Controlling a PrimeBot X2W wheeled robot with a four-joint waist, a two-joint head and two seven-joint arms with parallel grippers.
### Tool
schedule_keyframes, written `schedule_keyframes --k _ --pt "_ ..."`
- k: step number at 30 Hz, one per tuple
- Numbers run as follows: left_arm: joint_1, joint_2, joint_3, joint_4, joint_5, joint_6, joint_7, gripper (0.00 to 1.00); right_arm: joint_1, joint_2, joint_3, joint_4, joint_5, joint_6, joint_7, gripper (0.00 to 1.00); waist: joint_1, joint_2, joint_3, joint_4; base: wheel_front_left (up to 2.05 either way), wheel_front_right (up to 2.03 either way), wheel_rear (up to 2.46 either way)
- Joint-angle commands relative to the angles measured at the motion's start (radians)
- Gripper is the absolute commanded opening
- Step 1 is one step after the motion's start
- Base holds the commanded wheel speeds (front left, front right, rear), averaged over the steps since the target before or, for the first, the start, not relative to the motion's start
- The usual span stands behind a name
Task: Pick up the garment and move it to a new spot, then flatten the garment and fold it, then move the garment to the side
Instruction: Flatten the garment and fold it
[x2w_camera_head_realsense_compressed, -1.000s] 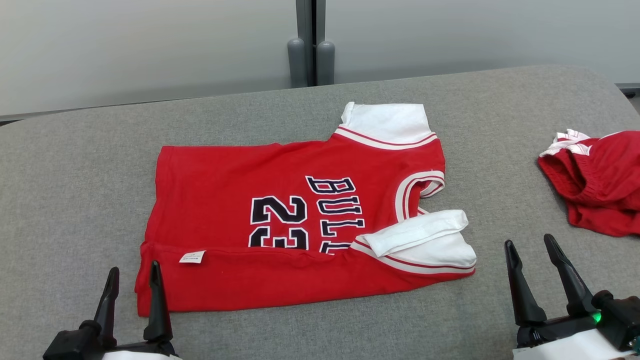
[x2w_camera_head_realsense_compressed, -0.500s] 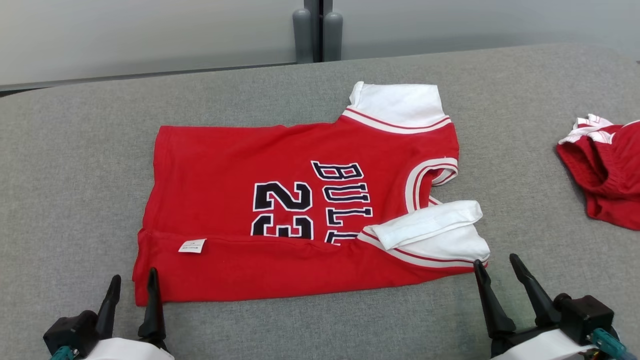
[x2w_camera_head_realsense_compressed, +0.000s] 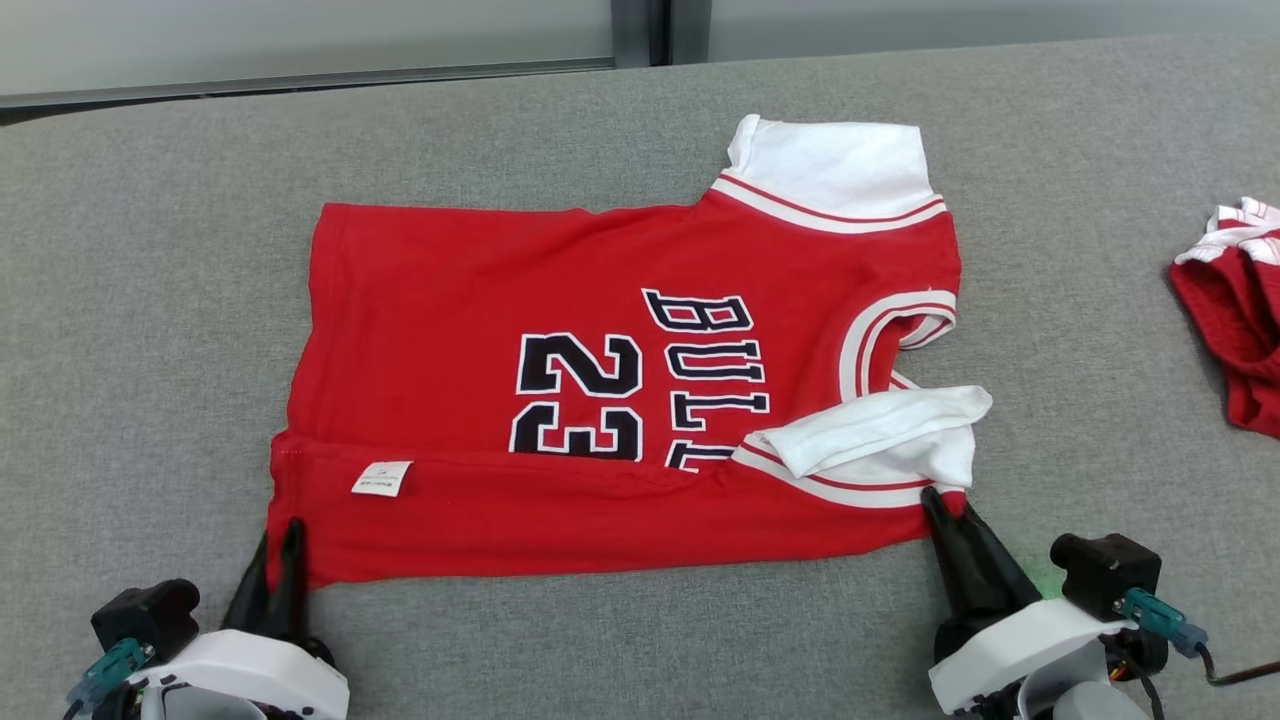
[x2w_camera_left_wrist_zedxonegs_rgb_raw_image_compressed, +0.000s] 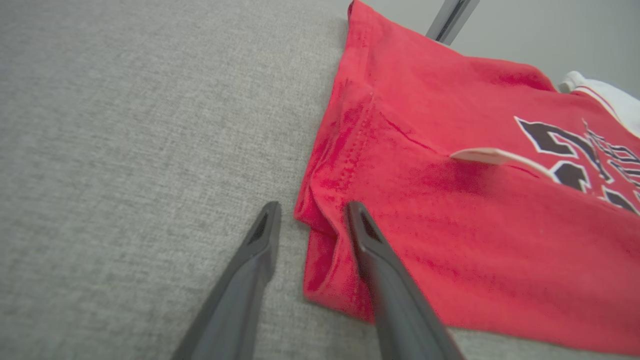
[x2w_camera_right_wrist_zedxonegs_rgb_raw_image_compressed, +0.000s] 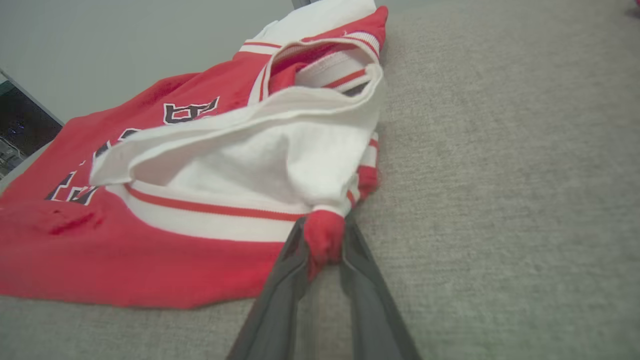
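The garment (x2w_camera_head_realsense_compressed: 560, 300) is a red jersey with white sleeves and black lettering, spread flat on the grey table with its near edge folded over. My left gripper (x2w_camera_head_realsense_compressed: 280, 535) stands at its near left corner. In the left wrist view the fingers are apart, the left gripper (x2w_camera_left_wrist_zedxonegs_rgb_raw_image_compressed: 312, 215) straddling the corner fold of the garment (x2w_camera_left_wrist_zedxonegs_rgb_raw_image_compressed: 450, 200), one finger on the bare table and the other over the cloth. My right gripper (x2w_camera_head_realsense_compressed: 940, 495) is at the near right corner by the white sleeve. There the right gripper (x2w_camera_right_wrist_zedxonegs_rgb_raw_image_compressed: 324, 232) is shut on a red tuft of the garment (x2w_camera_right_wrist_zedxonegs_rgb_raw_image_compressed: 150, 240).
A second red and white piece of clothing (x2w_camera_head_realsense_compressed: 1235, 320) lies bunched at the table's right edge. The grey fabric table (x2w_camera_head_realsense_compressed: 150, 300) runs wide to the left and behind the jersey. A pale wall stands along the far edge.
The head camera has tilted down and forward. Both grippers have moved up to the jersey's near corners and their fingers have drawn together. The right one has closed on the corner.
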Motion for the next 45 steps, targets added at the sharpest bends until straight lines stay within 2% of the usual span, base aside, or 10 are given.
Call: schedule_keyframes --k 1,13,20,21,22,23,24,32,37,45 --pt "0.014 -0.021 -0.024 0.041 -0.009 -0.004 0.041 0.00 0.003 -0.003 0.017 0.021 0.020 -0.001 0.005 0.00 0.0000 -0.0001 0.000 0.004 0.00 0.00 0.00" --pt "0.160 0.000 -0.026 -0.073 -0.043 0.004 0.060 0.00 0.200 -0.089 0.019 -0.111 0.078 -0.001 0.003 0.00 0.0000 -0.0001 -0.097 0.038 0.00 0.00 0.00" --pt "0.263 0.005 -0.025 -0.138 -0.058 0.029 0.115 0.00 0.312 -0.084 -0.006 -0.149 0.082 -0.001 0.041 0.00 0.0000 -0.0001 -0.154 0.040 0.00 0.00 0.00" --pt "0.271 0.004 -0.028 -0.148 -0.061 0.029 0.121 0.00 0.322 -0.081 -0.007 -0.150 0.080 -0.001 0.049 0.10 0.0000 -0.0001 -0.159 0.041 0.00 0.00 0.00" --pt "0.277 0.005 -0.031 -0.160 -0.058 0.031 0.123 0.05 0.327 -0.076 -0.007 -0.153 0.086 -0.001 0.055 0.41 0.0000 -0.0001 -0.162 0.042 0.00 0.00 0.00" --pt "0.278 0.005 -0.031 -0.172 -0.052 0.036 0.114 0.50 0.328 -0.077 -0.009 -0.158 0.080 -0.001 0.051 0.79 0.0000 -0.0001 -0.168 0.042 0.00 0.00 0.00" --pt "0.280 0.004 -0.032 -0.185 -0.049 0.036 0.104 1.00 0.326 -0.077 -0.016 -0.167 0.071 -0.001 0.045 1.00 0.0000 -0.0001 -0.171 0.041 0.00 0.00 0.00" --pt "0.247 -0.006 -0.005 -0.336 0.017 0.094 -0.035 1.00 0.267 -0.068 -0.155 -0.342 -0.066 0.000 -0.003 1.00 0.0000 -0.0001 -0.191 0.019 0.00 0.00 0.00" --pt "0.226 0.017 -0.008 -0.441 0.091 0.104 -0.053 1.00 0.246 -0.061 -0.215 -0.467 -0.131 0.000 0.031 1.00 0.0000 -0.0001 -0.206 0.019 0.00 0.00 0.00" --pt "0.235 0.027 -0.028 -0.474 0.130 0.119 -0.046 1.00 0.278 -0.042 -0.248 -0.541 -0.154 0.000 0.089 1.00 0.0000 -0.0001 -0.224 0.021 0.00 0.00 0.00"
